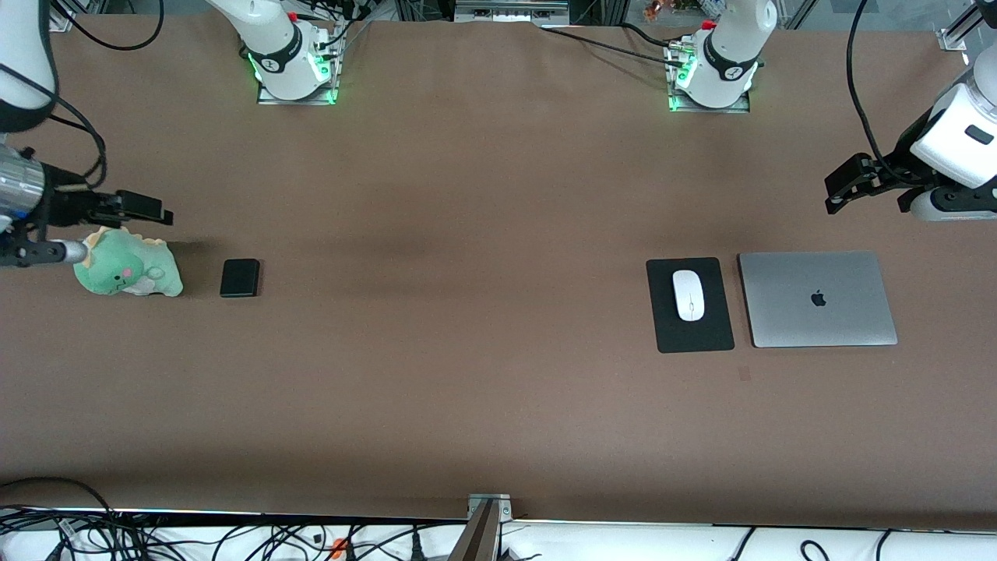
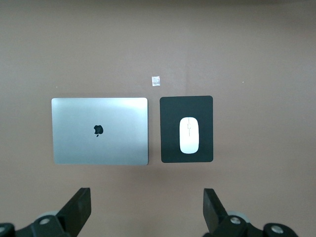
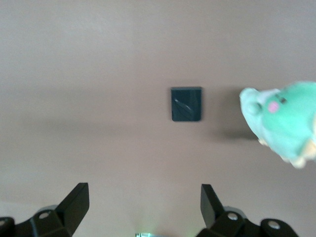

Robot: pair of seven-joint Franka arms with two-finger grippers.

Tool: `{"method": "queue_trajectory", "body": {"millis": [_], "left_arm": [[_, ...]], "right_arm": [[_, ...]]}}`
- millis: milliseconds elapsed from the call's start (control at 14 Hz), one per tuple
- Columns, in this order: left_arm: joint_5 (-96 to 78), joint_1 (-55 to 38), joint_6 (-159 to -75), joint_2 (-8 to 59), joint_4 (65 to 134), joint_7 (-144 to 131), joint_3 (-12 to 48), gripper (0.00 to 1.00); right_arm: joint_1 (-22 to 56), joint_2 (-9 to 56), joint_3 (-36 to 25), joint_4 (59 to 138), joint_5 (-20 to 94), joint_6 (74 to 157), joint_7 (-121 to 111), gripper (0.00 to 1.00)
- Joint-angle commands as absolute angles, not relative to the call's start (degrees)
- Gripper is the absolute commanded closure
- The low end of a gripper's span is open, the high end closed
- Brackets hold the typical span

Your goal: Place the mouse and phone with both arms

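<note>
1. The mouse [image 1: 688, 295] lies on a black mouse pad [image 1: 690, 331] toward the left arm's end of the counter [image 1: 467, 351], its thin middle line running along the pad's length.
2. Just beside the pad, closer to the left arm's end, a closed silver laptop [image 1: 818, 298] lies flat; pad and laptop sit apart by a thin gap.
3. A small pale scrap [image 2: 156, 80] lies on the counter near the pad, nearer to the front camera than it.
4. The phone [image 1: 239, 278] lies flat on the bare counter toward the right arm's end, with nothing touching it.
5. A green plush toy [image 1: 128, 269] sits beside the phone, closer to the right arm's end, and apart from it.
6. The left gripper [image 1: 845, 187] hangs in the air over bare counter, its jaws spread wide and holding nothing.
7. The right gripper [image 1: 132, 209] hangs over bare counter near the phone, its jaws likewise spread wide and empty.
</note>
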State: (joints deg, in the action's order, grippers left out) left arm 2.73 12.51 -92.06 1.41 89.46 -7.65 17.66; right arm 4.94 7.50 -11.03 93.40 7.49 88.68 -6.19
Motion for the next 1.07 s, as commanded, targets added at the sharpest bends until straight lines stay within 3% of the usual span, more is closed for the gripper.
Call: {"method": "queue_trajectory", "body": {"millis": [0,214,571,1000], "left_arm": [[1.76,12.66,-90.88,2.11,87.63,-7.03,17.84,0.0],[1.76,12.66,-90.88,2.11,87.63,-7.12,17.93,0.0],[1.76,12.66,-90.79,2.11,87.63,-7.03,17.93,0.0],[1.76,12.66,-90.18,2.02,87.54,-7.12,18.19,0.0]], "right_arm": [[2.39,4.76,-7.05,91.76,4.32,85.61,-2.81,0.0],[-3.15,2.21,0.42,91.76,1.86,84.73,-1.15,0.0],[-6.76,-1.14,4.74,91.84,0.62,84.29,-0.35,0.0],[-3.35,-3.6,2.3,92.11,-0.26,84.99,2.37,0.0]]}}
